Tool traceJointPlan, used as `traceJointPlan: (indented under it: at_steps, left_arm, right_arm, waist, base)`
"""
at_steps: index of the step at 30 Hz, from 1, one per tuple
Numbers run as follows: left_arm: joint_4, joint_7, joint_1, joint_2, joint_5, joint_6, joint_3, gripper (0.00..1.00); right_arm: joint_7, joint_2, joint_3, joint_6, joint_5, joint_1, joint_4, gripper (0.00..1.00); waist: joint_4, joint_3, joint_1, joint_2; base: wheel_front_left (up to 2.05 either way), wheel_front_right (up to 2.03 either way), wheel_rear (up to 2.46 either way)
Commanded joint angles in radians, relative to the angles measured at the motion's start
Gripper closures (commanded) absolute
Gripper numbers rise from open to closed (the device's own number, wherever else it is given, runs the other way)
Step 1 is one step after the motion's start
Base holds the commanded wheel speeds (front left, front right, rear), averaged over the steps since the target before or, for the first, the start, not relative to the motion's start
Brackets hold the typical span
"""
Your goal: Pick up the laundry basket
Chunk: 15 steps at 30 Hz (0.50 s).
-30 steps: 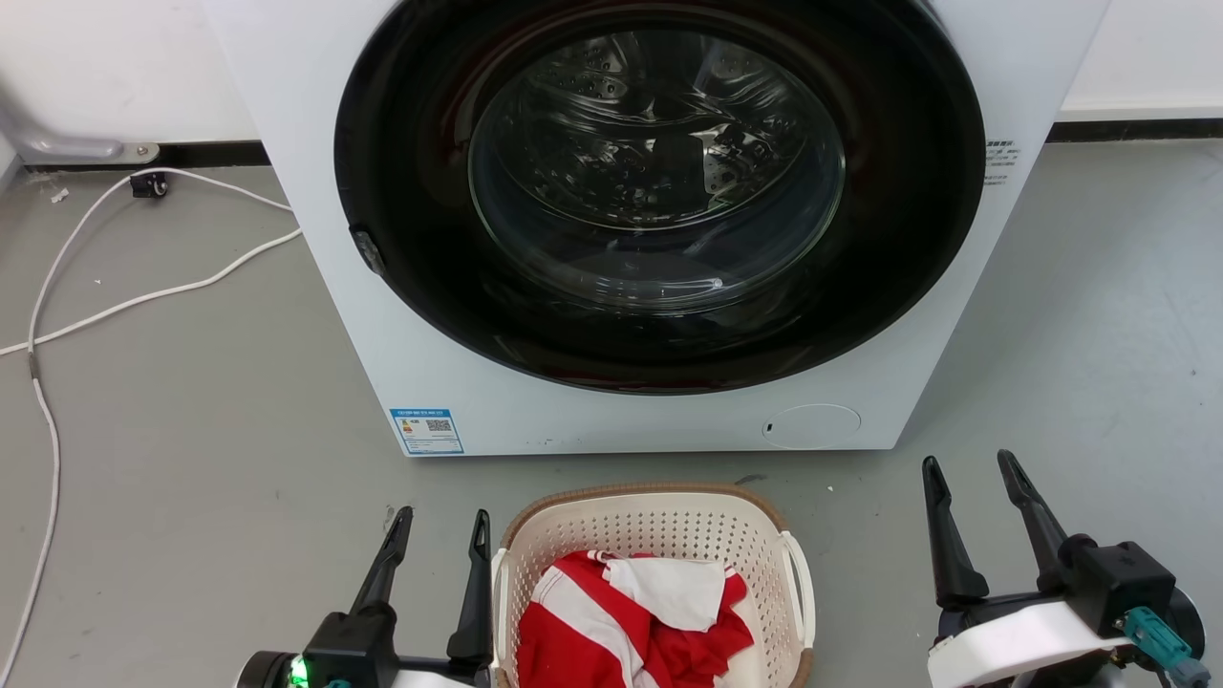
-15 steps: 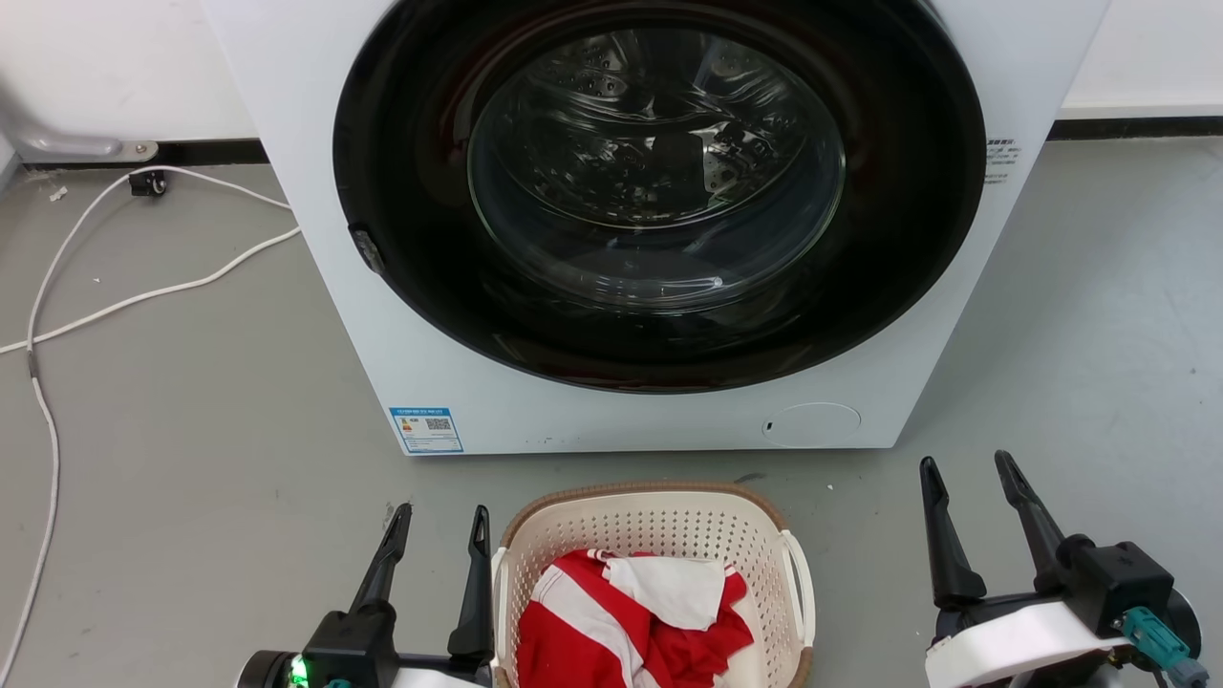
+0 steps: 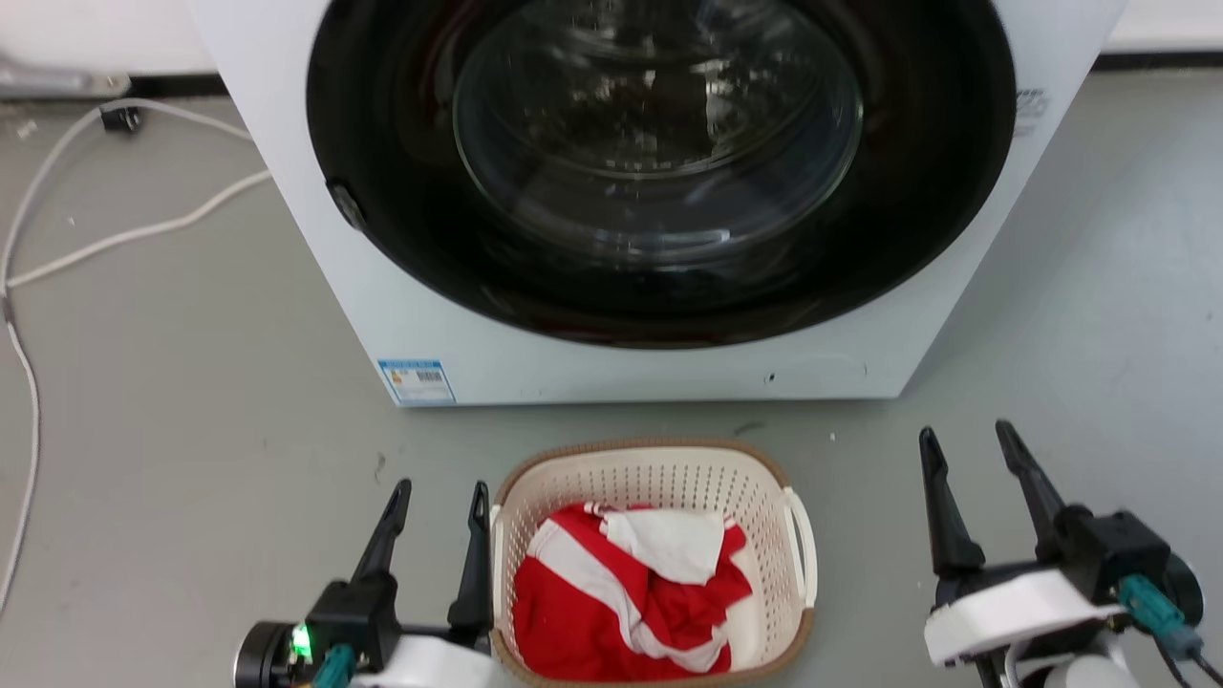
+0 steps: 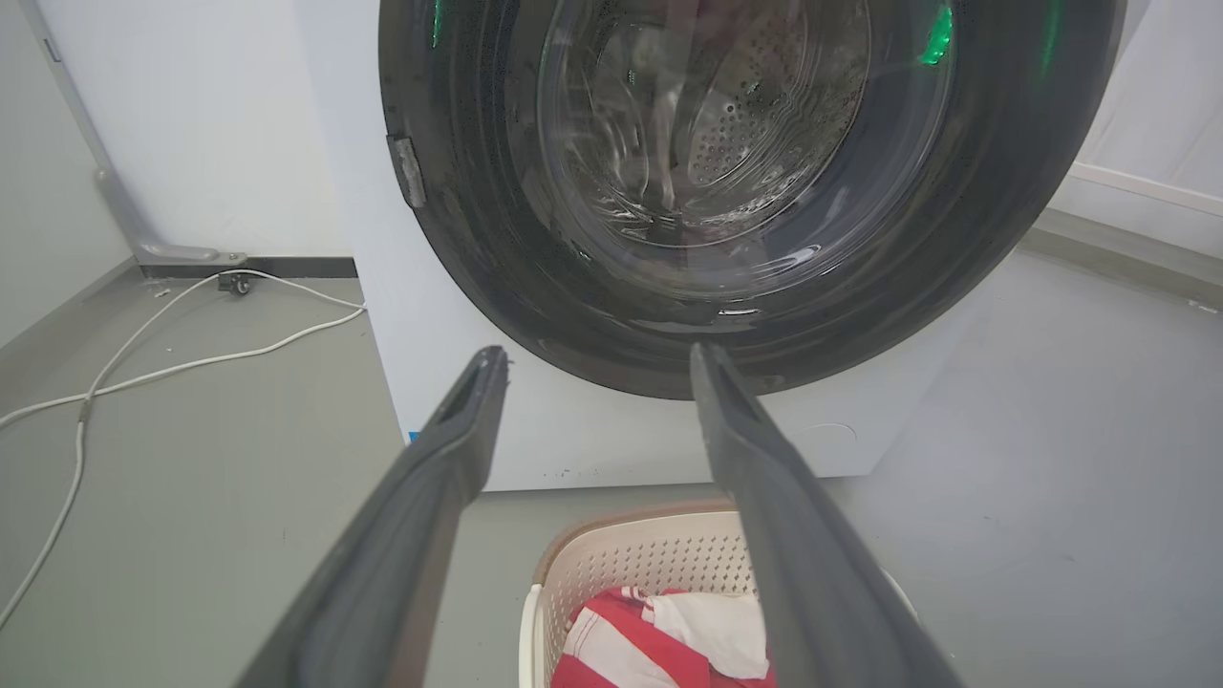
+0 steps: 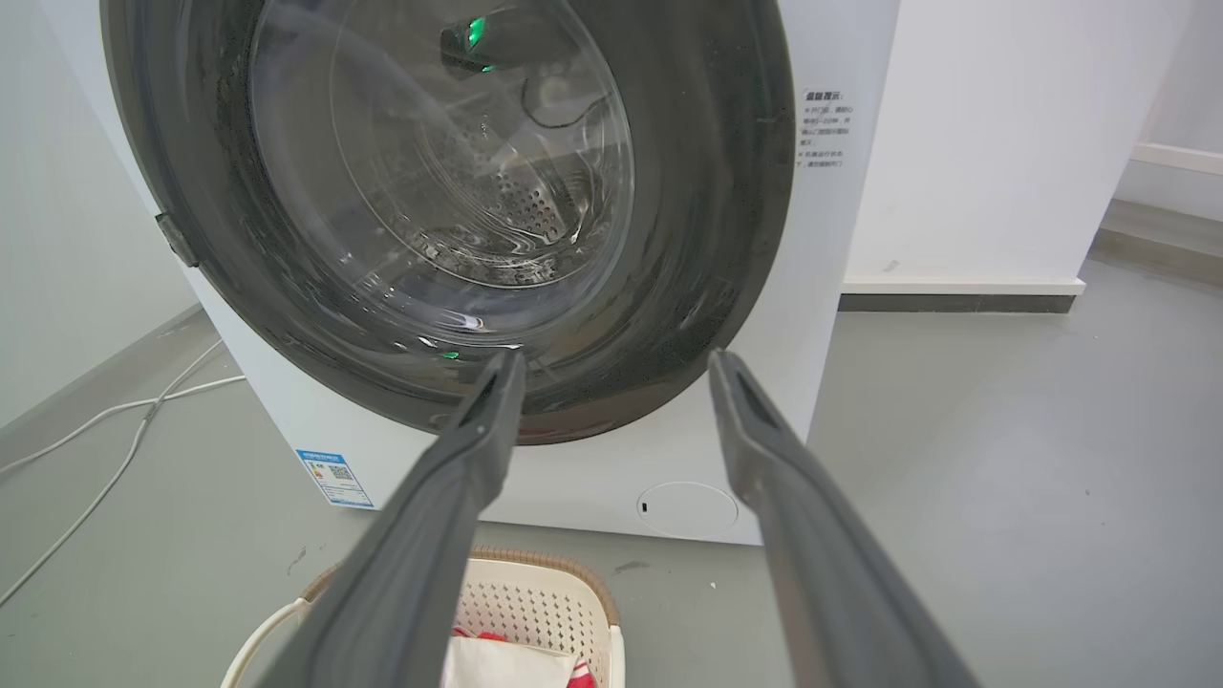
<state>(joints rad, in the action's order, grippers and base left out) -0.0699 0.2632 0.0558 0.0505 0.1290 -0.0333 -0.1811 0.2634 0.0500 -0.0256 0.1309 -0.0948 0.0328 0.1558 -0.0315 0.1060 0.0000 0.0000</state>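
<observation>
Lining up with left pincer (image 3: 440, 489) agape at 9 o'clock of laundry basket (image 3: 631, 445), right pincer (image 3: 965, 432) agape off at 3, gotta grab handles (image 3: 805, 549) next.

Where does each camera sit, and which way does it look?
Head view: on the head, facing forward-down at the laundry basket and washer; left pincer, right pincer show.
Left wrist view: left wrist, along its fingers toward the washer.
Right wrist view: right wrist, along its fingers, same target.
Shared: all three show washer and laundry basket.
</observation>
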Motion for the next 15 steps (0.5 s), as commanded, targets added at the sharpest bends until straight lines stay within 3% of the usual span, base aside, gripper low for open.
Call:
traceJointPlan:
  at_steps: [1,15]
  left_arm:
    - [-0.02,0.003,-0.042,0.0,0.004,0.004,0.008,0.0]
    - [-0.308,0.003,-0.421,0.018,-0.05,0.088,0.047,0.0]
  right_arm:
    - [0.002,0.0,0.0,0.0,0.004,0.041,0.006,0.0]
    - [-0.035,0.0,-0.007,0.0,0.028,0.359,0.167,0.0]
  waist:
    - [-0.003,0.08,0.0,0.0]
    - [0.004,0.477,0.0,0.0]
  base:
    - [0.0,0.0,0.0]
    - [0.0,0.0,0.0]
